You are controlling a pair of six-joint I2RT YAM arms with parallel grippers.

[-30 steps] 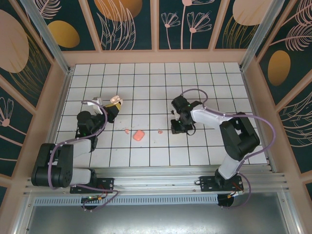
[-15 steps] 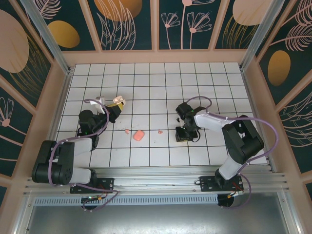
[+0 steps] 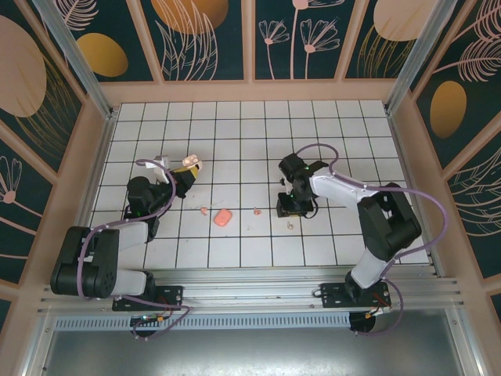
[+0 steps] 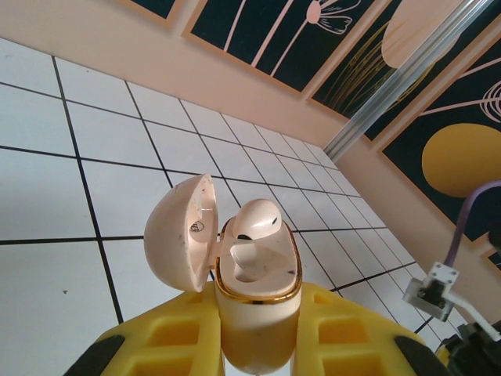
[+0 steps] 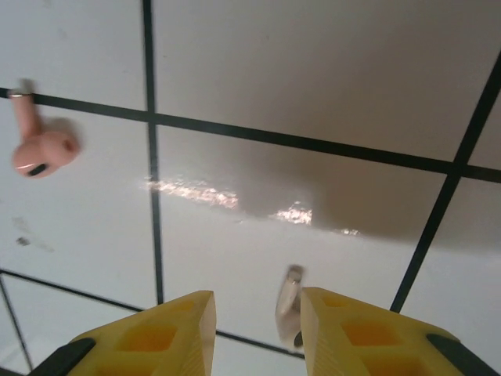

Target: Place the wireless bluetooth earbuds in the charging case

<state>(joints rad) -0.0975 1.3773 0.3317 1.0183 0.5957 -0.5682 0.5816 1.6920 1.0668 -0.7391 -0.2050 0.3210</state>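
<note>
My left gripper (image 3: 186, 167) (image 4: 258, 345) is shut on the cream, gold-rimmed charging case (image 4: 254, 301) (image 3: 189, 161), held upright with its lid (image 4: 176, 235) swung open. One pale earbud (image 4: 254, 222) sits in the case. My right gripper (image 3: 287, 207) (image 5: 258, 313) hangs low over the tiles with its jaws apart. A pale earbud (image 5: 287, 309) (image 3: 290, 225) lies between them, close against the right finger (image 5: 352, 333) and not pinched. A pinker earbud (image 5: 41, 147) (image 3: 256, 210) lies on the tile to its left.
A salmon-pink rounded block (image 3: 223, 217) lies mid-floor between the arms, with a tiny pink piece (image 3: 204, 210) just left of it. Peach walls (image 3: 250, 90) enclose the white tiled floor.
The right gripper dipped toward the near tiles, then drew back up and left with its jaws parting. A pale earbud now lies on the tile where it was. The left arm held still.
</note>
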